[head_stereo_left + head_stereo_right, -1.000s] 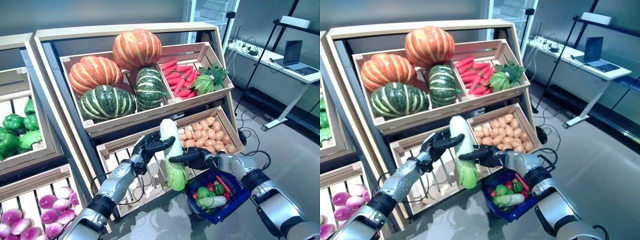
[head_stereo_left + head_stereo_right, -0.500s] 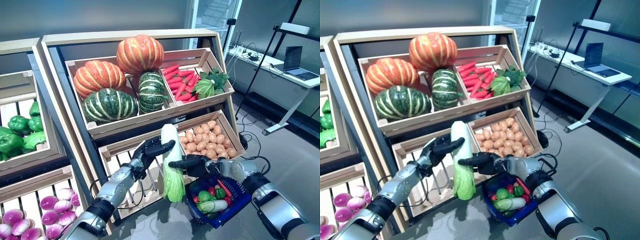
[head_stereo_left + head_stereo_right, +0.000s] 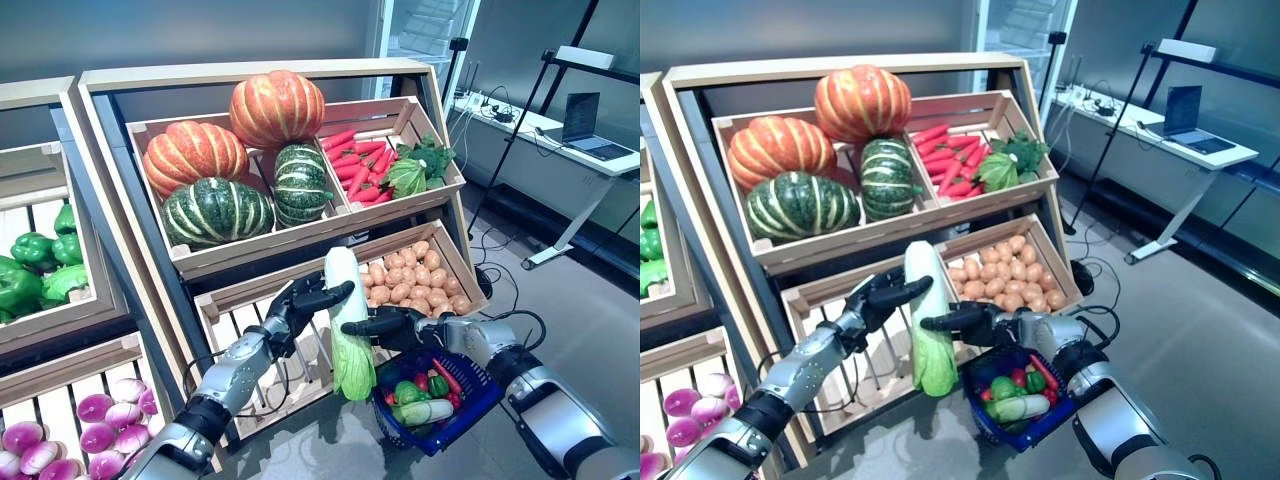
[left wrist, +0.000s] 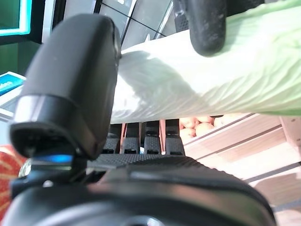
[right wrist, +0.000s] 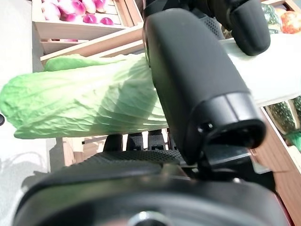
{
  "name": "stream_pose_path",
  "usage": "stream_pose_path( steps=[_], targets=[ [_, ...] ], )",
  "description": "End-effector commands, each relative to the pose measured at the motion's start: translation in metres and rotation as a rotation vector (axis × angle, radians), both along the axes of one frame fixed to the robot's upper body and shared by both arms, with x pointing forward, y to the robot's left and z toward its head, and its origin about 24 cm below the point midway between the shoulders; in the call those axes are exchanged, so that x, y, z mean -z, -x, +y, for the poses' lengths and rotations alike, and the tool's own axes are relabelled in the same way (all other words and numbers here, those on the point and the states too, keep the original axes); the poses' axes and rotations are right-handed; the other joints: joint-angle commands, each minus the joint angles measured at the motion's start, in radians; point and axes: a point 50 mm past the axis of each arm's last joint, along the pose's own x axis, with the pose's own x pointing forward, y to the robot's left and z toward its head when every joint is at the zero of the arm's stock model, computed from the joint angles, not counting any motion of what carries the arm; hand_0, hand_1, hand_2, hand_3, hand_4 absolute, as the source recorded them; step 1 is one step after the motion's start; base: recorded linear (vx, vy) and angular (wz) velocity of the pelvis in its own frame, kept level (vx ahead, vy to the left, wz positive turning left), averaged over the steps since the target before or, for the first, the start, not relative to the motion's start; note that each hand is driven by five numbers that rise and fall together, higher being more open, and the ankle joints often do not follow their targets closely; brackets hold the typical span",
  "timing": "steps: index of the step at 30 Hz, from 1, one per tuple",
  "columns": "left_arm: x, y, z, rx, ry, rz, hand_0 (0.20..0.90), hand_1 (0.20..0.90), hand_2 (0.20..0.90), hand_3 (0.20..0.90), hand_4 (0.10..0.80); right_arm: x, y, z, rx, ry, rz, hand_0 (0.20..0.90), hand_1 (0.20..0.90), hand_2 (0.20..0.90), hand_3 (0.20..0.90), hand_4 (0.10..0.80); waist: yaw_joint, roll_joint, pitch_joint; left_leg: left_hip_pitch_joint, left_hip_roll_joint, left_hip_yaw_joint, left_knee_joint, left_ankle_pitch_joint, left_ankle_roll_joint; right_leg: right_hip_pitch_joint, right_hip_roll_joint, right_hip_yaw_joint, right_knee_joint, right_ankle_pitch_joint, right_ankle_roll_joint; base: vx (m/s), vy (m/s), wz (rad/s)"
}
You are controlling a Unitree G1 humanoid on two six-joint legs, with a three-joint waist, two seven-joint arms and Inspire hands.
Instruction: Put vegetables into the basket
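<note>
A long napa cabbage (image 3: 347,330) hangs upright in front of the lower shelf, white stalk up and green leaves down. My left hand (image 3: 295,308) grips its upper part from the left, thumb (image 4: 75,94) curled over the pale stalk (image 4: 211,89). My right hand (image 3: 400,325) holds its middle from the right, thumb (image 5: 197,84) over the leaves (image 5: 84,103). A blue basket (image 3: 478,395) hangs below my right hand, just right of the cabbage's leafy end. Green peppers, red chillies and a pale cucumber lie in it.
The wooden rack holds pumpkins (image 3: 275,105), red carrots (image 3: 360,165) and leafy greens on top, potatoes (image 3: 415,275) lower right. A slatted crate (image 3: 240,335) is behind the cabbage. Green peppers (image 3: 40,260) and purple onions (image 3: 110,420) lie at left. A desk (image 3: 585,140) stands at right.
The view has shifted a little. Both hands and the cabbage stay about where they were, just left of the basket.
</note>
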Motion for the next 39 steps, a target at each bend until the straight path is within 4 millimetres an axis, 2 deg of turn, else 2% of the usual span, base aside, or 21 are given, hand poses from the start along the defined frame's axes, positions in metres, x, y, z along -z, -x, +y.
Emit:
stream_pose_path(
  steps=[1, 8, 13, 16, 23, 28, 33, 34, 36, 37, 39],
  targets=[
    [-0.092, -0.037, -0.04, 0.129, 0.0, -0.422, 0.9, 0.9, 0.9, 0.9, 0.8, -0.043, -0.032, 0.006, 0.016, -0.048, -0.181, 0.3, 0.3, 0.3, 0.3, 0.4, 0.008, 0.01, -0.038, -0.043, -0.042, -0.005, 0.009, -0.013, 0.034, -0.038, 0.015, 0.042, 0.08, -0.028, -0.063, -0.032, -0.002, -0.03],
    [-0.097, -0.049, 0.01, -0.02, -0.191, -0.444, 0.9, 0.9, 0.9, 0.9, 0.8, -0.04, -0.031, -0.048, 0.148, 0.043, -0.204, 0.3, 0.3, 0.3, 0.3, 0.4, -0.004, 0.012, -0.034, -0.046, -0.035, 0.008, 0.009, -0.01, 0.029, -0.043, 0.014, 0.042, 0.074, -0.022, -0.057, -0.037, -0.001, -0.08],
    [-0.101, -0.054, 0.045, -0.105, -0.275, -0.441, 0.9, 0.9, 0.9, 0.9, 0.8, -0.046, -0.03, -0.084, 0.242, 0.096, -0.231, 0.3, 0.3, 0.3, 0.3, 0.4, -0.016, 0.014, -0.03, -0.05, -0.031, 0.015, 0.008, -0.008, 0.026, -0.048, 0.014, 0.047, 0.071, -0.02, -0.053, -0.022, -0.003, -0.02],
    [-0.105, -0.056, 0.061, -0.147, -0.31, -0.448, 0.9, 0.9, 0.9, 0.9, 0.8, -0.045, -0.026, -0.105, 0.288, 0.175, -0.241, 0.3, 0.3, 0.3, 0.3, 0.4, -0.021, 0.014, -0.029, -0.055, -0.03, 0.02, 0.006, -0.006, 0.025, -0.054, 0.012, 0.048, 0.071, -0.019, -0.051, 0.0, 0.0, 0.0],
    [-0.108, -0.055, 0.084, -0.217, -0.409, -0.445, 0.9, 0.9, 0.9, 0.9, 0.8, -0.04, -0.016, -0.136, 0.416, 0.223, -0.218, 0.3, 0.3, 0.3, 0.3, 0.4, -0.027, 0.018, -0.022, -0.061, -0.027, 0.028, 0.007, -0.006, 0.024, -0.061, 0.011, 0.051, 0.073, -0.019, -0.048, -0.001, -0.01, -0.03],
    [-0.109, -0.055, 0.097, -0.251, -0.442, -0.436, 0.9, 0.9, 0.9, 0.9, 0.8, -0.04, -0.012, -0.152, 0.512, 0.229, -0.216, 0.3, 0.3, 0.3, 0.3, 0.4, -0.026, 0.019, -0.014, -0.063, -0.028, 0.031, 0.01, -0.009, 0.025, -0.066, 0.011, 0.054, 0.077, -0.022, -0.047, 0.003, -0.03, -0.08],
    [-0.106, -0.055, 0.096, -0.276, -0.294, -0.4, 0.9, 0.9, 0.9, 0.9, 0.8, -0.032, -0.011, -0.156, 0.698, 0.17, -0.198, 0.3, 0.3, 0.3, 0.3, 0.4, -0.023, 0.03, 0.012, -0.097, -0.026, 0.031, 0.077, -0.031, 0.03, -0.108, 0.009, 0.076, 0.151, -0.059, -0.057, 0.002, -0.039, -0.03],
    [-0.108, -0.056, 0.094, -0.274, -0.263, -0.409, 0.9, 0.9, 0.9, 0.9, 0.8, -0.035, -0.015, -0.153, 0.743, 0.141, -0.209, 0.3, 0.3, 0.3, 0.3, 0.4, -0.021, 0.034, 0.031, -0.13, -0.023, 0.026, 0.117, -0.041, 0.029, -0.14, 0.006, 0.082, 0.189, -0.072, -0.062, -0.347, -0.047, -0.07],
    [-0.123, -0.064, 0.082, -0.258, -0.141, -0.457, 0.9, 0.9, 0.9, 0.9, 0.8, -0.053, -0.031, -0.146, 0.888, 0.011, -0.269, 0.3, 0.3, 0.3, 0.3, 0.4, -0.019, 0.047, 0.123, -0.246, -0.014, 0.002, 0.24, -0.079, 0.028, -0.253, -0.009, 0.096, 0.31, -0.112, -0.076, -0.459, -0.032, -0.09],
    [-0.125, -0.065, 0.081, -0.255, -0.134, -0.469, 0.9, 0.9, 0.9, 0.9, 0.8, -0.056, -0.034, -0.145, 0.905, -0.003, -0.281, 0.3, 0.3, 0.3, 0.3, 0.4, -0.019, 0.049, 0.137, -0.265, -0.012, -0.002, 0.265, -0.084, 0.028, -0.272, -0.012, 0.099, 0.334, -0.117, -0.078, -0.375, -0.01, 0.02],
    [-0.138, -0.069, 0.068, -0.235, -0.059, -0.516, 0.9, 0.9, 0.9, 0.9, 0.8, -0.076, -0.046, -0.14, 0.988, -0.07, -0.341, 0.3, 0.3, 0.3, 0.3, 0.4, -0.022, 0.062, 0.216, -0.4, 0.004, -0.02, 0.417, -0.115, 0.027, -0.397, -0.04, 0.112, 0.494, -0.151, -0.093, -0.415, 0.014, 0.01]
  ],
)
